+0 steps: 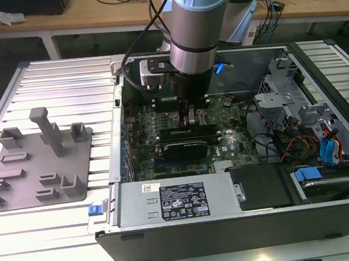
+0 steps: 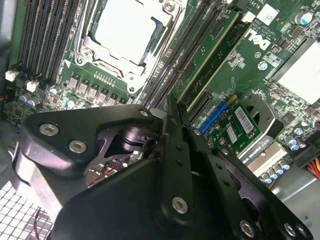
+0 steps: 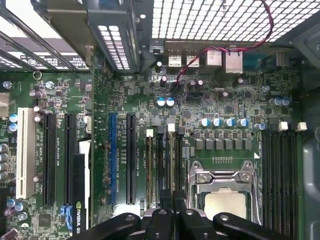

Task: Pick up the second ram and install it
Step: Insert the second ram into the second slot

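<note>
Claw (image 1: 189,118) with fingers together, tips atop second ram (image 3: 172,165) in motherboard (image 3: 225,110) slot, grey tray (image 1: 37,170) at the computer case's (image 1: 232,232) nine o'clock in the exterior view

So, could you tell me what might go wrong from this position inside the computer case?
The gripper sits low over the memory slots, right beside the processor socket; a small sideways drift could hit its metal frame. A green memory stick stands in a slot close by, so a tilted push might knock it or seat unevenly. The arm's black cable hangs by the case wall and could snag.
</note>
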Robot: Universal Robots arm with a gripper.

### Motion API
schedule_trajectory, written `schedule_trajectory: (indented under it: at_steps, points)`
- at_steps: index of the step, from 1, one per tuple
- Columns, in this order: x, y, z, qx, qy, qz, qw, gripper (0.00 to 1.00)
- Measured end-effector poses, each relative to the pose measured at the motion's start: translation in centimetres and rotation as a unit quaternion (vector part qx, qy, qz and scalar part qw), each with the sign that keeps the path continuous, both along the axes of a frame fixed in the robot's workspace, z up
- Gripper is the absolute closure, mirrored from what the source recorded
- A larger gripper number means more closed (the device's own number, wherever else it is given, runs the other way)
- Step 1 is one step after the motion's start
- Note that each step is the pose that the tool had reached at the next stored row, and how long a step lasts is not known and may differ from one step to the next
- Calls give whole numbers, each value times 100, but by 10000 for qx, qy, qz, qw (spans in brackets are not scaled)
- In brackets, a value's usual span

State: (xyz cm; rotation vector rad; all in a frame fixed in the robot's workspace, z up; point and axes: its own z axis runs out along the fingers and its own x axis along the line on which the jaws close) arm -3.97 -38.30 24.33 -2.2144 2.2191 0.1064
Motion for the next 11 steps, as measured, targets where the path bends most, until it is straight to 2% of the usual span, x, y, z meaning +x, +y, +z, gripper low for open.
schedule_trajectory:
  at_steps: [6, 11]
  points:
    - [5, 0, -31, -1, 0, -90, 10000, 91]
    - [5, 2, -55, 17, 0, -90, 10000, 91]
